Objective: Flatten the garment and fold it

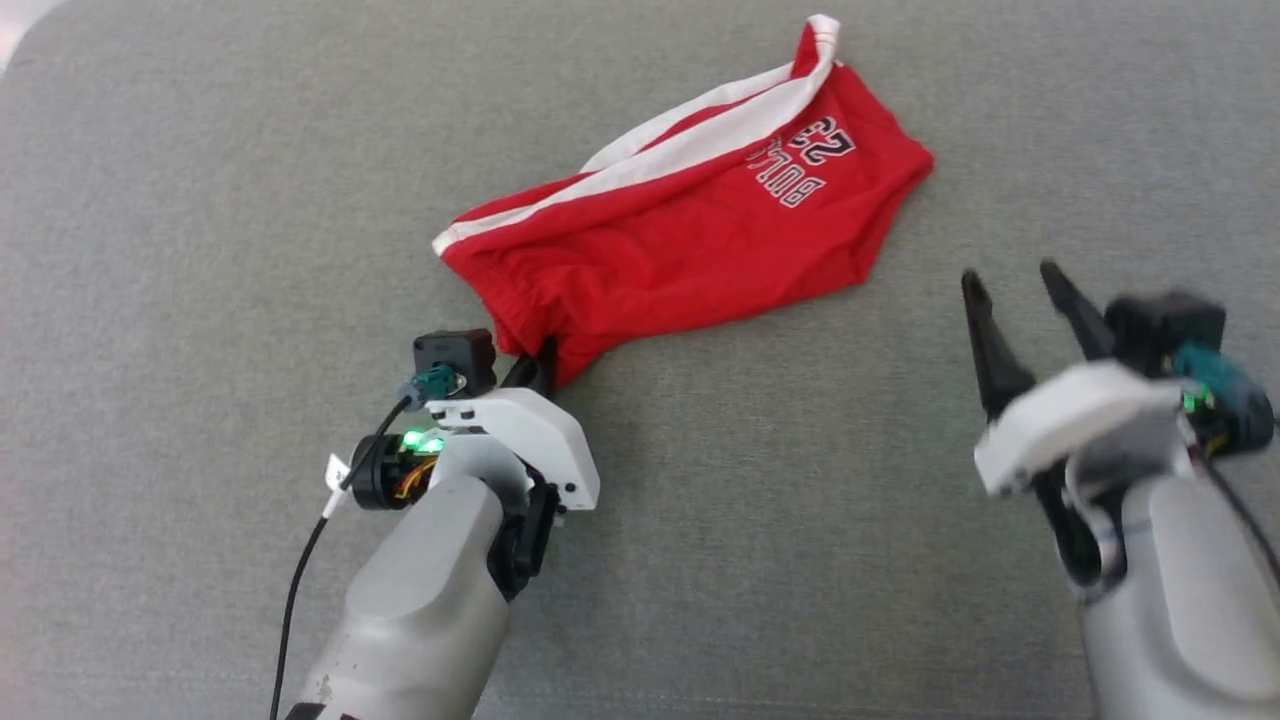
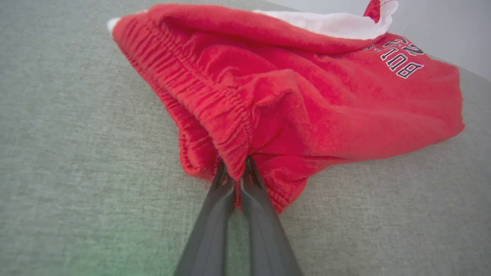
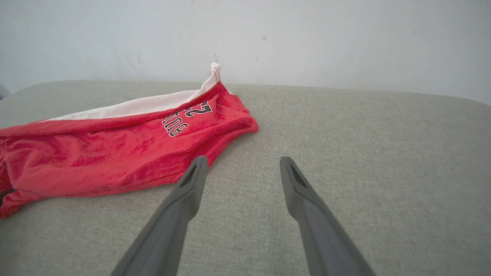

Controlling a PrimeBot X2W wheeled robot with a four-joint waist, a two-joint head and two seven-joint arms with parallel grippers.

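Red garment (image 1: 680,230), upside-down "BULLS 23" print (image 1: 800,162)

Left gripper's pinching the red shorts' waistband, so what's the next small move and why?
Probably reach the open right gripper to the nearest leg edge of the red soft-fabric basketball shorts. The left gripper is shut on their gathered waistband, they lie bunched on the grey fabric surface, and the right holds nothing; a second grip could stretch them flat.
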